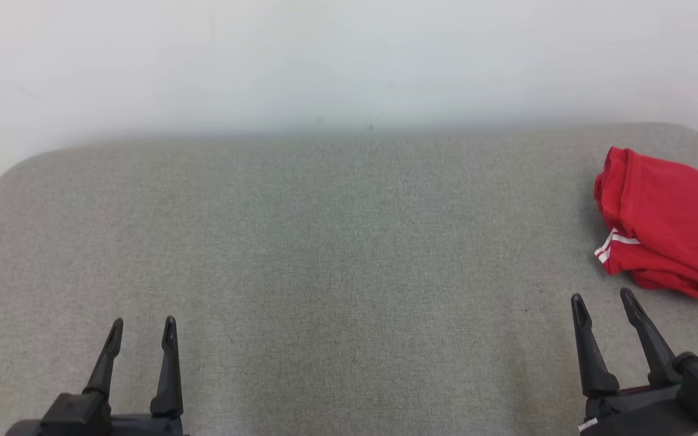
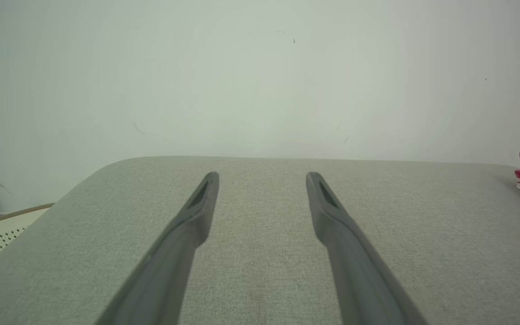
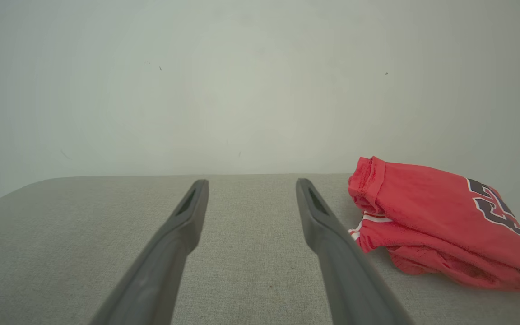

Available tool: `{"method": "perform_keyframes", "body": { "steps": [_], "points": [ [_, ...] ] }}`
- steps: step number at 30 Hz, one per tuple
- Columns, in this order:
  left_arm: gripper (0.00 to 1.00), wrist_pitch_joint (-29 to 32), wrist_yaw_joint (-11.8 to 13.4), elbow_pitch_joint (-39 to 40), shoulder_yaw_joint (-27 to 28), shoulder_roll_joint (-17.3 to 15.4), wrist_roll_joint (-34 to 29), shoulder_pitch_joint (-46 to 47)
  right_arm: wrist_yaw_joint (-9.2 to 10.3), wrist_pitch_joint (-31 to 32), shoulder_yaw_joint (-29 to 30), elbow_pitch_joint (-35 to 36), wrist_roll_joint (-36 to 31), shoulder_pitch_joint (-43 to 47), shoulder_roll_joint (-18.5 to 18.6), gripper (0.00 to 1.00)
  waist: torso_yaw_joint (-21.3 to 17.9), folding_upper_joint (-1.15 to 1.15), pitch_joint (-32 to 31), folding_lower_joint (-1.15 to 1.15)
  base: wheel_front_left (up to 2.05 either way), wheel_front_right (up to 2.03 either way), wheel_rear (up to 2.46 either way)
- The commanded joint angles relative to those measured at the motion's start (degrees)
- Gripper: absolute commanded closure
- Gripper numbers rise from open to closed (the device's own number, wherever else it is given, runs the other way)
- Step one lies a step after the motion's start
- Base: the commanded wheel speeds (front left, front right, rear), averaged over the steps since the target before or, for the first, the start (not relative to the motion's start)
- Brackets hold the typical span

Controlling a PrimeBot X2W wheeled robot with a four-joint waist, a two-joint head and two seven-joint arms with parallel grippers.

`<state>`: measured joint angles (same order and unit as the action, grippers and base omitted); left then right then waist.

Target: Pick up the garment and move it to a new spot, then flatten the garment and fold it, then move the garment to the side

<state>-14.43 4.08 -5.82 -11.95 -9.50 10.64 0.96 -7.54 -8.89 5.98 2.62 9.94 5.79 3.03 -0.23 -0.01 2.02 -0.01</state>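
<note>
Left gripper (image 1: 143, 321), lower left: fingers point away from the robot, spread apart and holding nothing, well above the tabletop (image 1: 349, 242). Right gripper (image 1: 602, 295), lower right: similar pose, fingers parted and empty (both grippers lean slightly inward). Beyond its fingertips and to their right lies the garment (image 1: 664, 224), a red jersey with white trim and dark lettering, bundled loosely near the far right corner and touching neither gripper. The tabletop is grey and fabric-covered, with rounded far corners. A plain pale wall (image 1: 349, 60) rises behind it.
</note>
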Motion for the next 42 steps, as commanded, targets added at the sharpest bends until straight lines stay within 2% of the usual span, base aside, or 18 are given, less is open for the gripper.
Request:
{"method": "perform_keyframes", "body": {
  "steps": [1,13,38,39,42],
  "points": [
    [0.0,0.1,0.1,-0.1,-0.1,-0.5,0.2,-1.0,0.12,0.2,0.5,0.5,-0.2,0.9,-0.1,0.0,0.3,0.01,-1.1,0.01,0.0,0.0,0.0],
    [0.0,1.0,0.2,0.0,-0.7,-1.0,0.9,-2.8,0.12,1.3,1.4,2.0,1.3,3.5,-0.1,0.0,0.3,0.01,-3.1,0.01,0.0,0.0,0.0],
    [0.0,0.5,1.4,-0.4,-1.1,-1.3,2.0,-1.6,0.12,1.6,1.8,2.5,1.8,3.6,-0.1,0.0,0.5,0.01,-3.0,0.01,0.0,0.0,0.0],
    [1.0,0.8,1.2,-0.4,-1.3,-0.9,1.6,-2.0,-0.01,1.4,1.5,2.2,1.6,3.2,-0.1,1.0,0.4,0.01,-3.0,0.01,0.0,0.0,0.0],
    [1.0,0.9,0.9,-1.1,-1.4,-0.5,3.1,-2.4,-0.01,1.7,1.6,0.8,3.2,2.9,-0.2,1.0,0.4,0.01,-3.0,0.01,0.0,0.0,0.0]
  ]
}}
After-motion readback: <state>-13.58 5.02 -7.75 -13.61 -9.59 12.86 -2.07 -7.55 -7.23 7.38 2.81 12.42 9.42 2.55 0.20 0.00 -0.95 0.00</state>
